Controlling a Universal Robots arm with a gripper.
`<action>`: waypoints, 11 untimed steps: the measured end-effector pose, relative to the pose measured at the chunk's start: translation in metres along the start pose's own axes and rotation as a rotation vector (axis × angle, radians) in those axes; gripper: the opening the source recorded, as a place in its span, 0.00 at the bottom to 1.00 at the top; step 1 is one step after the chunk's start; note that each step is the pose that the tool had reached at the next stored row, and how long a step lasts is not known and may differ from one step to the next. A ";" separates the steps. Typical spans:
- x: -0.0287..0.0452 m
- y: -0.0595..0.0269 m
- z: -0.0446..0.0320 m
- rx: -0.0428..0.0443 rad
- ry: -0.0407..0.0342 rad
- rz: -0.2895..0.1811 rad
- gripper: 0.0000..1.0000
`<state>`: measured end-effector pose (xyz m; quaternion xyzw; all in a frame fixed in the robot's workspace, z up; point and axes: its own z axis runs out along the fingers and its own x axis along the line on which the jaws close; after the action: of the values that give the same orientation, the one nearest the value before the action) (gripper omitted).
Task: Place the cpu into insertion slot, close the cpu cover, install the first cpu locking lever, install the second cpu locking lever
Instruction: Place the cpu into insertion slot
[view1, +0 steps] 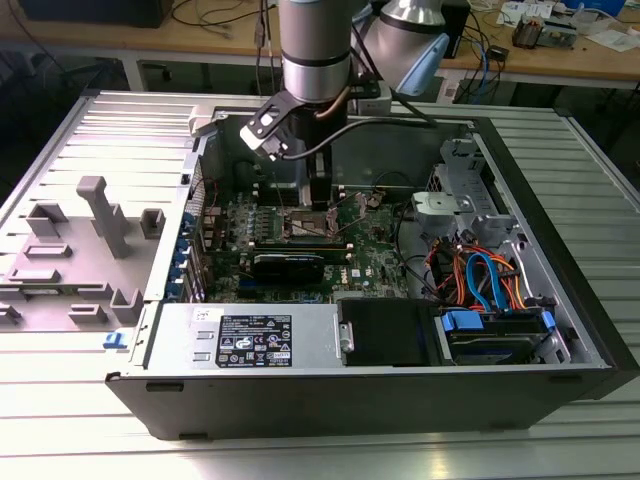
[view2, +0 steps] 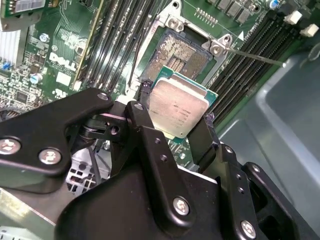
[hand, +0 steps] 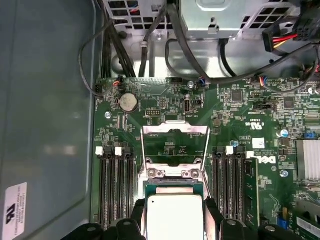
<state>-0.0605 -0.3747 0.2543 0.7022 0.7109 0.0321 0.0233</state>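
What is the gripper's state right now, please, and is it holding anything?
The gripper is closed, holding the cpu by its opposite edges.

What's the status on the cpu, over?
Arm's gripper shut on cpu. Held over empty insertion slot, not seated. The cpu cover open, nothing blocking.

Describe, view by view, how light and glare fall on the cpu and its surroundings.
First wrist view: glare washes the top of the cpu almost white, and a pale sheen lies on the case wall. Second wrist view: the cpu's top is evenly lit, while the black gripper holding it is dark in the foreground. Exterior view: a bright reflection streaks the slatted table.
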 end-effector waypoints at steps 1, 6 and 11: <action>0.0000 -0.0005 0.0015 0.0000 0.0002 -0.002 0.55; 0.0001 -0.0027 0.0153 0.0000 0.0008 -0.008 0.55; 0.0000 -0.0038 0.0249 0.0046 -0.0002 -0.008 0.55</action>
<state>-0.0623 -0.3744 0.2292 0.6994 0.7137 0.0304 0.0219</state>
